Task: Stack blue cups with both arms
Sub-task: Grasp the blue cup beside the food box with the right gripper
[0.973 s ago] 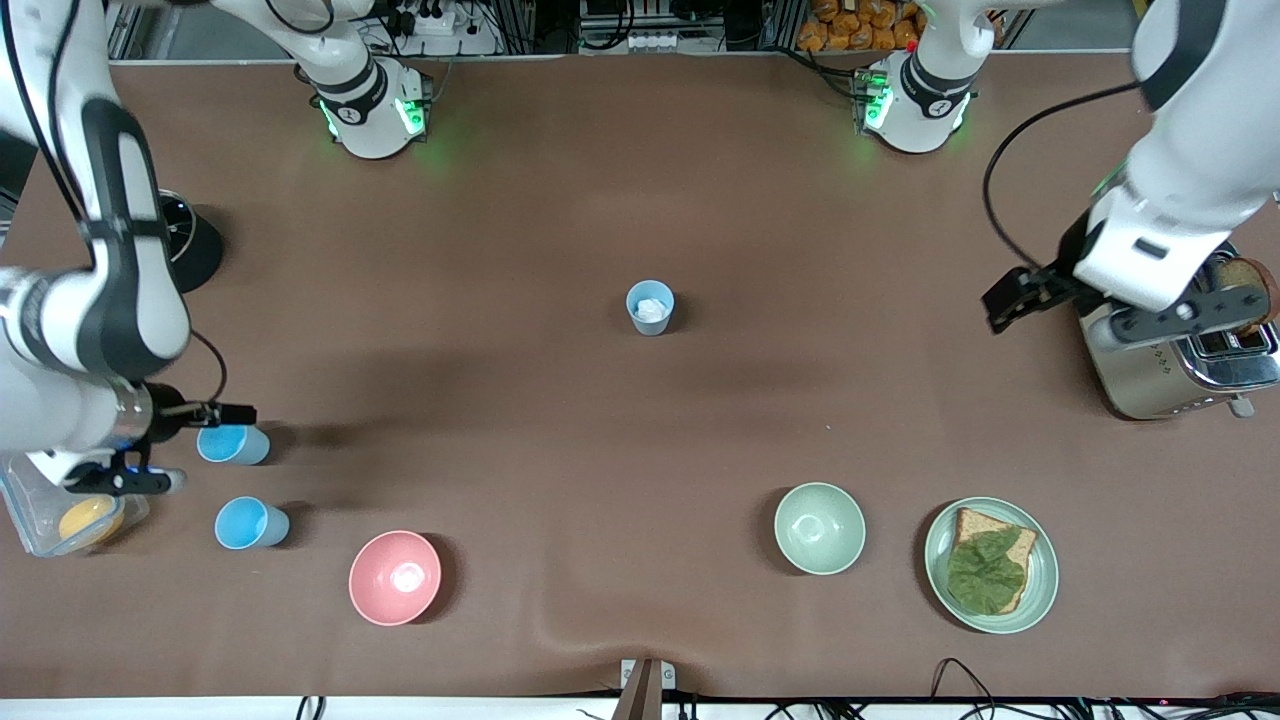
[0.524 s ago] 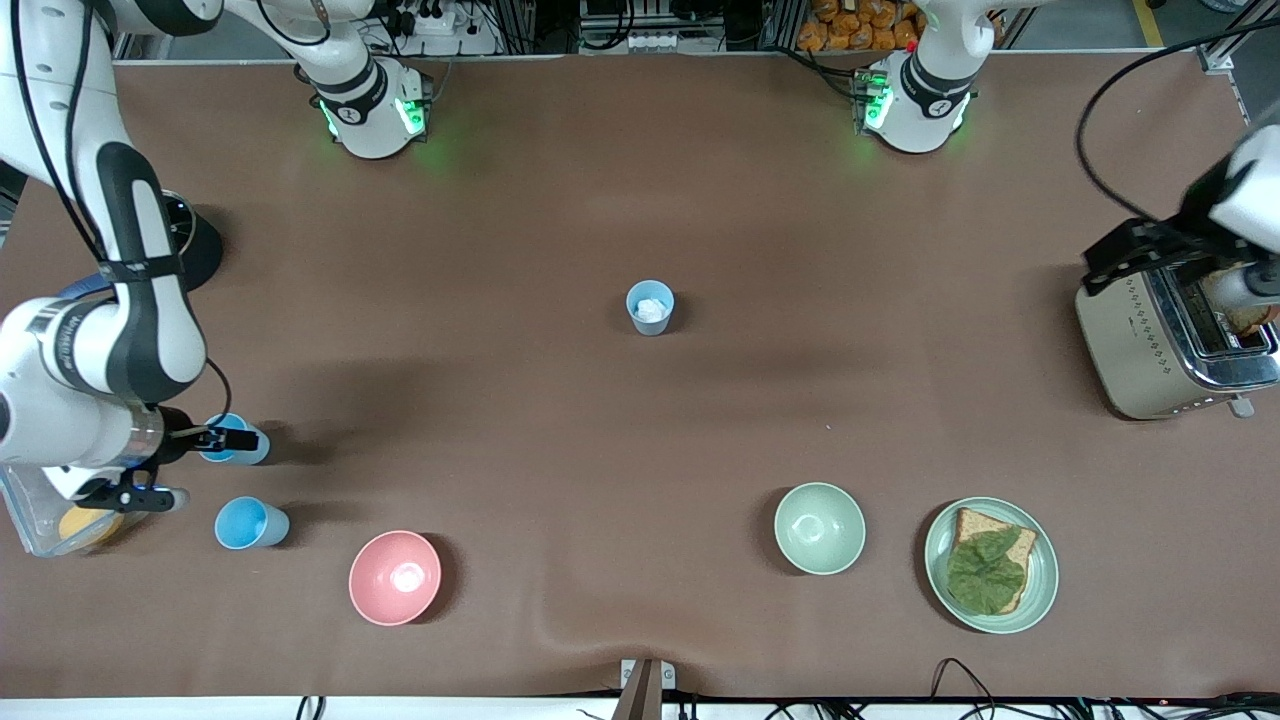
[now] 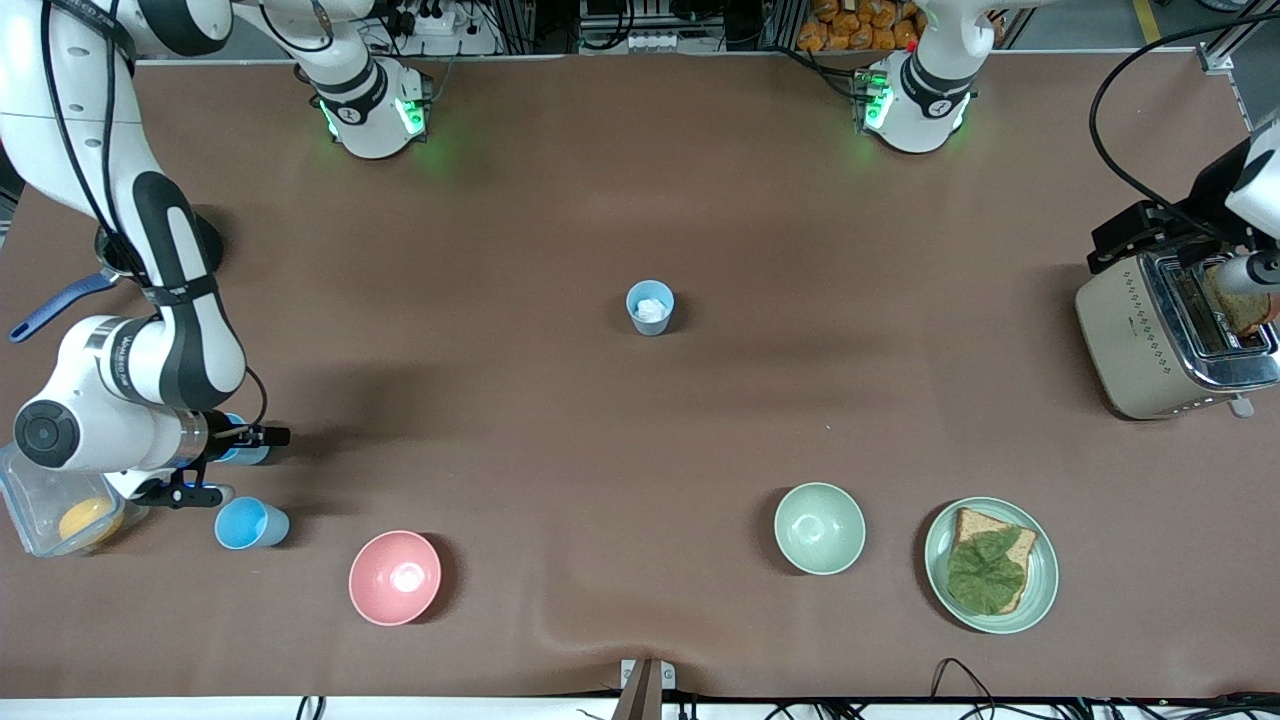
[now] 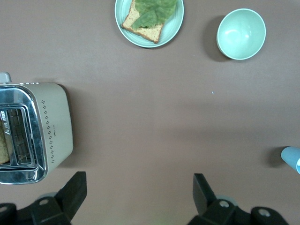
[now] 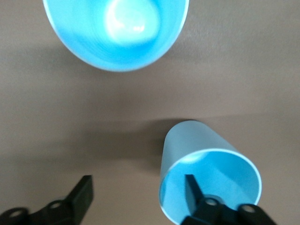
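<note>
Blue is what you see first at the right arm's end of the table. Your right gripper hangs low there, jaws wide apart, one finger dipping inside the rim of a bright blue cup. A second bright blue cup stands just beside it, closer to the front edge. A clear tub with something orange in it sits by the end edge. You find a pink bowl near the front edge. A paler blue cup stands in the middle of the table, well apart from the others. A green bowl and a green plate of bread sit near the front edge. Your left gripper waits over the toaster by the end edge, jaws apart.
</note>
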`<state>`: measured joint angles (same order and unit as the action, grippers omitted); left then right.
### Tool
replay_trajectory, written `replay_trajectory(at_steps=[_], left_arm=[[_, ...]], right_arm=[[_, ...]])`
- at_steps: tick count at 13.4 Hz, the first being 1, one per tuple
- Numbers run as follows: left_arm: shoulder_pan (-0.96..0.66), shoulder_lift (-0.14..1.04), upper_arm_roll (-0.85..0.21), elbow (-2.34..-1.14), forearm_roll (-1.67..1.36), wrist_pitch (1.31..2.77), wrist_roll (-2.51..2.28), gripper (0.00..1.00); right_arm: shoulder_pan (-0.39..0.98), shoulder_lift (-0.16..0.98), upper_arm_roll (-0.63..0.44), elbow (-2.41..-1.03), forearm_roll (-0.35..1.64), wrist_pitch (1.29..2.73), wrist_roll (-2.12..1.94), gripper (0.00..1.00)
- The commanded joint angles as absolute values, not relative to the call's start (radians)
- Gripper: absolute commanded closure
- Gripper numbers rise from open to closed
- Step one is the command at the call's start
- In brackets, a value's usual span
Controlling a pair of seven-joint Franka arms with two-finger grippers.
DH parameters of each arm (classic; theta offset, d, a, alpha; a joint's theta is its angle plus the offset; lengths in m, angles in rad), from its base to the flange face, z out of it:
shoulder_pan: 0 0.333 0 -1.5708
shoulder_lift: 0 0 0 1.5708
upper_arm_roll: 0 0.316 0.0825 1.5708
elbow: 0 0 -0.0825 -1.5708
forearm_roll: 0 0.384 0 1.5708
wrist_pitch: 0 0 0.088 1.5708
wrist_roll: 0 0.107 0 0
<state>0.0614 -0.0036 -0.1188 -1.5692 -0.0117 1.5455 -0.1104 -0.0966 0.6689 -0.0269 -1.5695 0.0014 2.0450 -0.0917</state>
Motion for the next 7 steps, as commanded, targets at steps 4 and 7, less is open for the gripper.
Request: replay_trajectory(at_steps=[4, 7], left_arm=[[0.075, -0.075, -0.164, -1.628, -0.023, 1.557, -0.097, 0.00], [0.075, -0.075, -0.161, -1.621, -0.021, 1.555, -0.095, 0.00]], right_arm=[[-0.106, 0.657, -0.025, -1.577, -0.012, 2.057, -0.143, 1.00], [-0.109, 0.646, -0.028, -1.574, -0.014, 2.054, -0.202, 1.00]])
